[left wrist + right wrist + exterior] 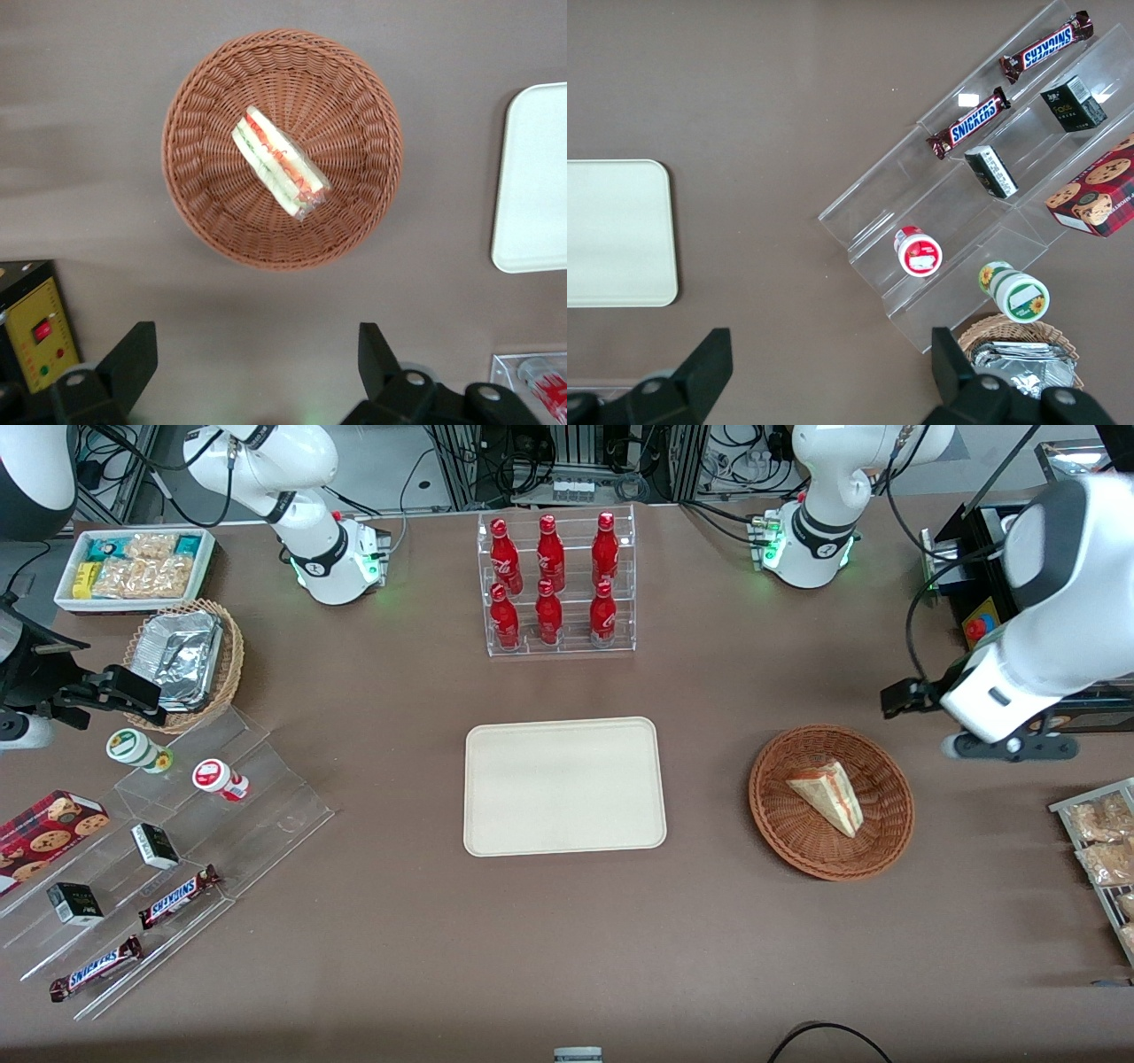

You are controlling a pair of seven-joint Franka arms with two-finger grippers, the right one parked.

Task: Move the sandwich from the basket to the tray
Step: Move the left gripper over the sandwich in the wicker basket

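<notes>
Spread wide and gripping nothing, my black two-finger gripper [252,372] hangs in the air above the brown table [567,957], off the rim of the round reddish-brown woven wicker basket [780,824] and farther from the front camera than it, touching neither basket nor food.

In that basket lies the small triangular wedge sandwich [831,794] of pale bread with red and green filling, clear-wrapped, resting near the basket's middle on the weave. My wrist camera sees the same sandwich [281,163] with its filling edge turned up, inside the basket [213,221].

Beside the basket, toward the parked arm's end of the table, sits the flat cream-coloured rectangular tray with rounded corners [478,841], well apart from the basket. Farther from the front camera than the tray stands a clear acrylic rack of red bottles [555,584].
</notes>
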